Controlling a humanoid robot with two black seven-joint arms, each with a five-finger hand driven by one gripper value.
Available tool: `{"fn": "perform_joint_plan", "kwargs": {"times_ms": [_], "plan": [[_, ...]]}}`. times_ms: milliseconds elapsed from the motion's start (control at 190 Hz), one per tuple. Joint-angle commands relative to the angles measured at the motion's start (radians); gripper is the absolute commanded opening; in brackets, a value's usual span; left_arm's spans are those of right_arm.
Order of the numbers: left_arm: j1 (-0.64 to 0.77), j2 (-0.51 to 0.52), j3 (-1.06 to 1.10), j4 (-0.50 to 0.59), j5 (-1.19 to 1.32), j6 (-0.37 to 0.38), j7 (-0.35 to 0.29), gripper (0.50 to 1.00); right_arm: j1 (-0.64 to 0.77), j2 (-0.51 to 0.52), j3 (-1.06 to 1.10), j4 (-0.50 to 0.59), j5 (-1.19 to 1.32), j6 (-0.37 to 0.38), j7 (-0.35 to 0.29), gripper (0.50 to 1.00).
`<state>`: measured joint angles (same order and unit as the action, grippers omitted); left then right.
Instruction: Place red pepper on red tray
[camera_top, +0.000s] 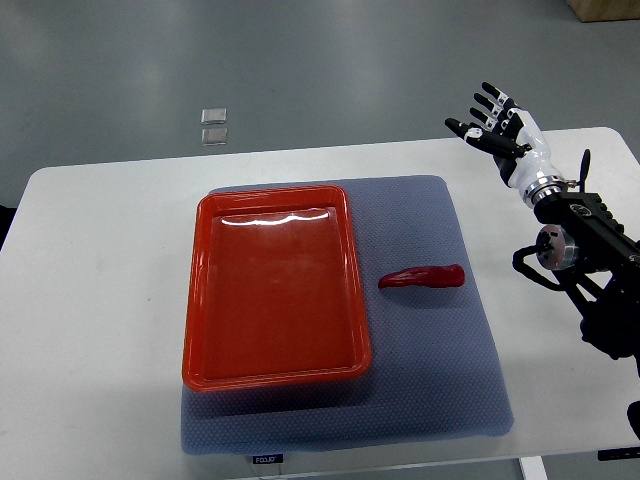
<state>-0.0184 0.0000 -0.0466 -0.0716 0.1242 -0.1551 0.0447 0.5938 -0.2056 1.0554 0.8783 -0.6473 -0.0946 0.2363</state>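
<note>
The red pepper (423, 277) lies on its side on the blue-grey mat (440, 370), right of centre in the frame, just beside the right rim of the red tray (275, 375) but not touching it. The right hand (497, 128) hovers at the upper right over the white table (90, 300), fingers (482, 103) spread and holding nothing, well apart from the pepper. The risks look plain: the pepper is slim and low, so fingers closing from above may pinch its tapered end and let it pivot or roll away. A low carry could also catch the tray's raised rim and shove the tray across the mat. The left arm is not visible.
</note>
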Motion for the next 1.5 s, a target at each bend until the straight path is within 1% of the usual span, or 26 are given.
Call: {"fn": "perform_joint_plan", "kwargs": {"times_ms": [0, 1492], "plan": [[0.0, 0.0, -0.001, 0.0, 0.0, 0.0, 0.0, 1.0, 0.001, -0.002, 0.002, 0.001, 0.0, 0.001, 0.0, 0.926], [0.0, 0.0, -0.001, 0.001, -0.002, 0.0, 0.0, 1.0, -0.002, 0.0, 0.005, 0.001, 0.0, 0.006, 0.008, 0.924]]}}
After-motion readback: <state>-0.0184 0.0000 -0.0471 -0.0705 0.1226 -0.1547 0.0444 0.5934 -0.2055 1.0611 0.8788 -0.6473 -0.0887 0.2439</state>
